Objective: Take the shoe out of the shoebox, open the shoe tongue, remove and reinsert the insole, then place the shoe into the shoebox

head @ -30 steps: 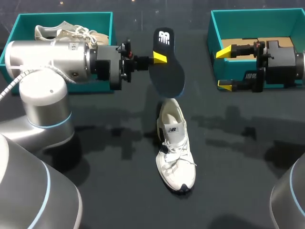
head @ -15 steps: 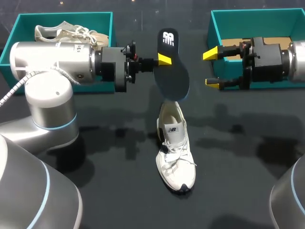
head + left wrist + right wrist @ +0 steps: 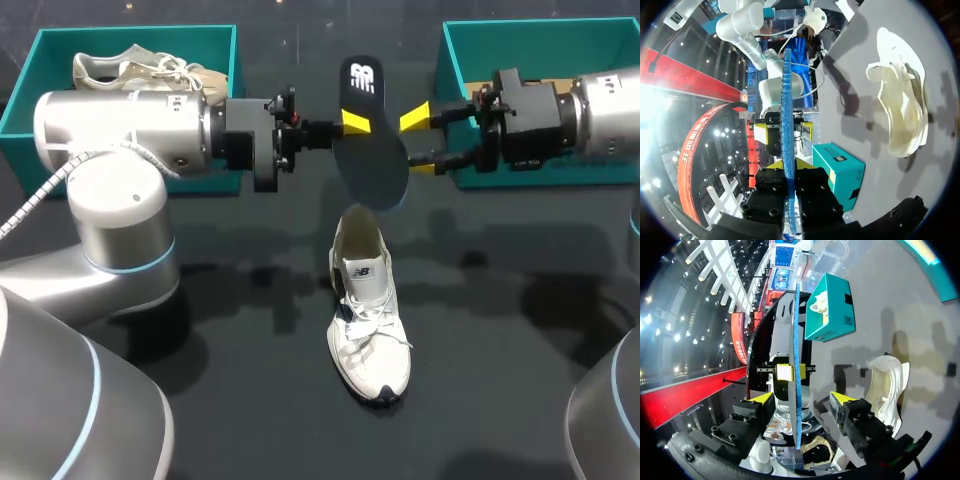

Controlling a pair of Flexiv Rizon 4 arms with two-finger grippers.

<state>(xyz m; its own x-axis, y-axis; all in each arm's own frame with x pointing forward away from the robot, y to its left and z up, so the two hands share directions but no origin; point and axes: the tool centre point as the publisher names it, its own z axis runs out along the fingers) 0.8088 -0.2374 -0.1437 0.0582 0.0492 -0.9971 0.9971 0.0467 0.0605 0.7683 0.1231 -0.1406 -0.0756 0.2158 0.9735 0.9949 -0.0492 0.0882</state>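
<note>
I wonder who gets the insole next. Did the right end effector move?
Yes. The right end effector moved leftward, from over the right shoebox toward the insole.

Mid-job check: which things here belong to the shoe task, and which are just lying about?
Job: insole, held by left gripper; right gripper, open at its edge; shoe on table; right box, probably its shoebox.
Lying about: second shoe in left box.

The tabletop point(image 3: 500, 400) is black and dull. Soft, blurred shadows lie across its middle, darker than the surface around them.
</note>
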